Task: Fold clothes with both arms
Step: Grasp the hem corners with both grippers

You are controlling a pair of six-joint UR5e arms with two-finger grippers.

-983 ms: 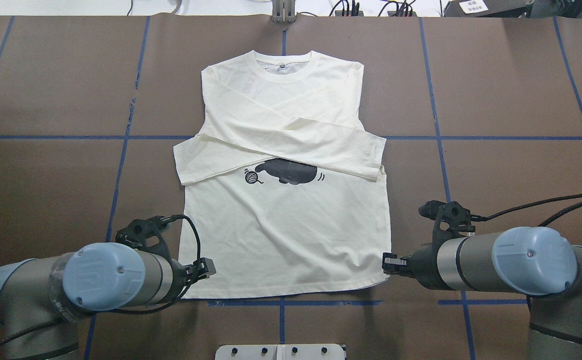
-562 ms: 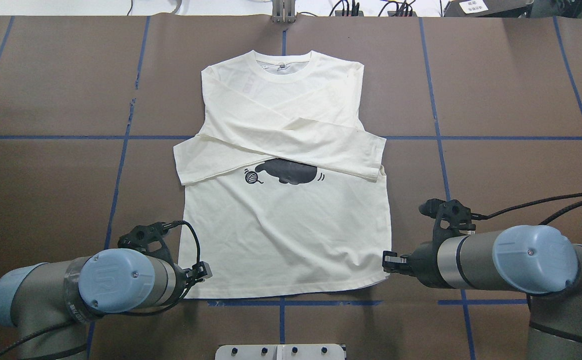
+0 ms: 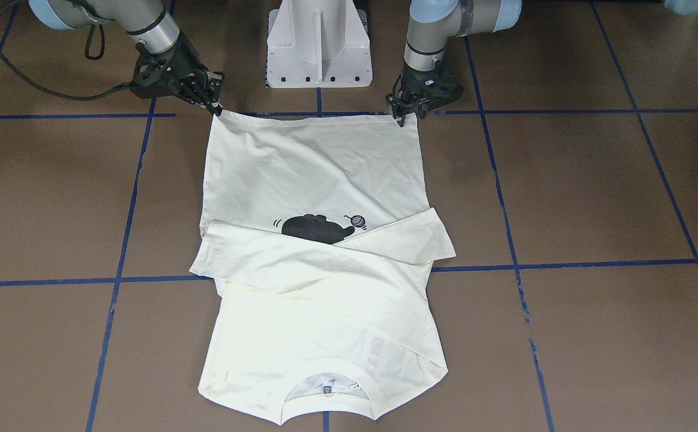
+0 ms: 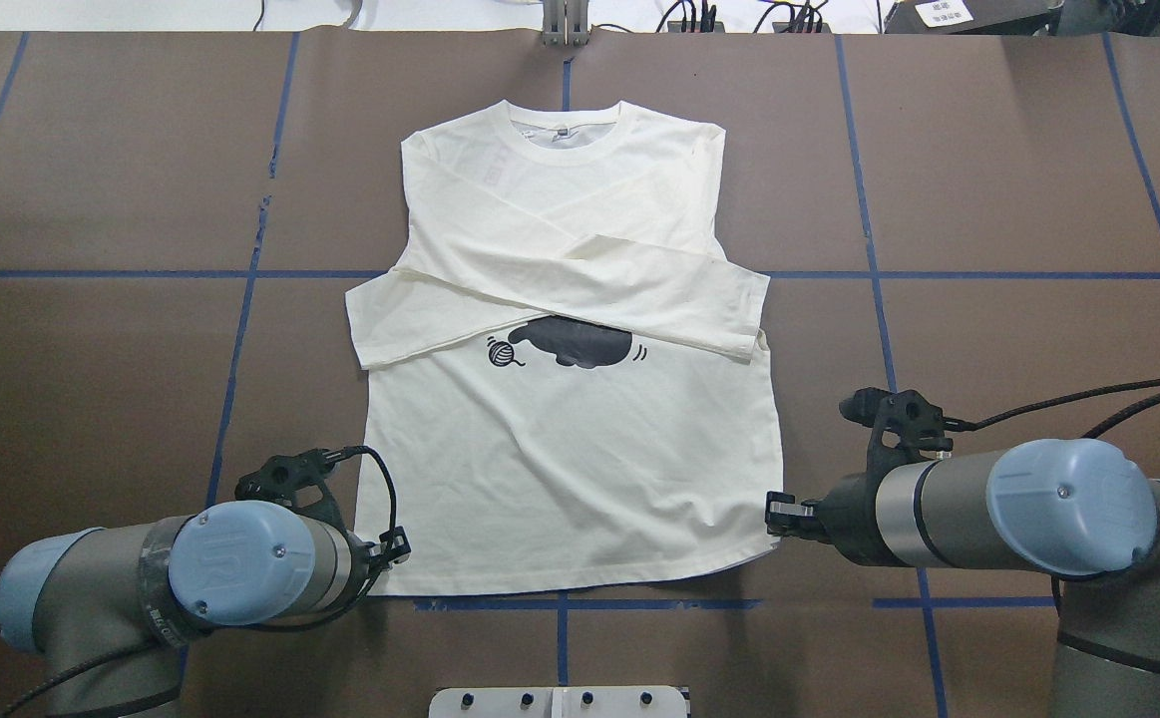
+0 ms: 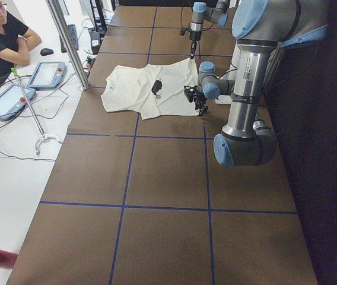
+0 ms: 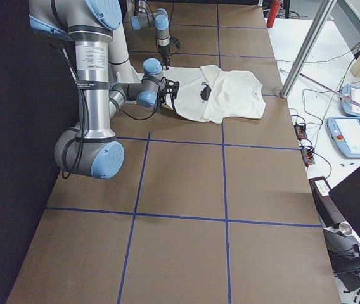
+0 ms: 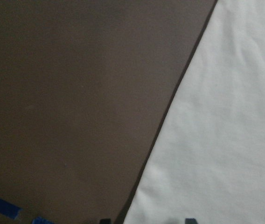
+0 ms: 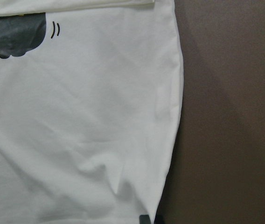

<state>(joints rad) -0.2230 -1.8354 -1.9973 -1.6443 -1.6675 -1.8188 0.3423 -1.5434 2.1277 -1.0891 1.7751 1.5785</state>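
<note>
Overhead exterior shows us the cream shirt (image 4: 580, 469) lying flat in the middle of the brown surface (image 4: 91, 179), with its collar (image 4: 568, 140) away from the robot and its hem toward it. We see both sleeves (image 4: 639, 299) folded across the chest, crossing just above the black cat print (image 4: 575, 342) and the yarn ball (image 4: 503, 351).

The left arm (image 4: 240, 563) reaches in low at the hem's left corner. In the left wrist view we find the left jaws standing apart, one tip over the cloth and the other at its edge by the bare surface, gripping nothing.

The right arm (image 4: 939, 499) reaches the hem's right corner. There the right wrist view shows us the right jaws drawn narrow on the shirt's side edge, pinching the cloth.

Blue tape lines (image 4: 240, 329) cross the surface.
</note>
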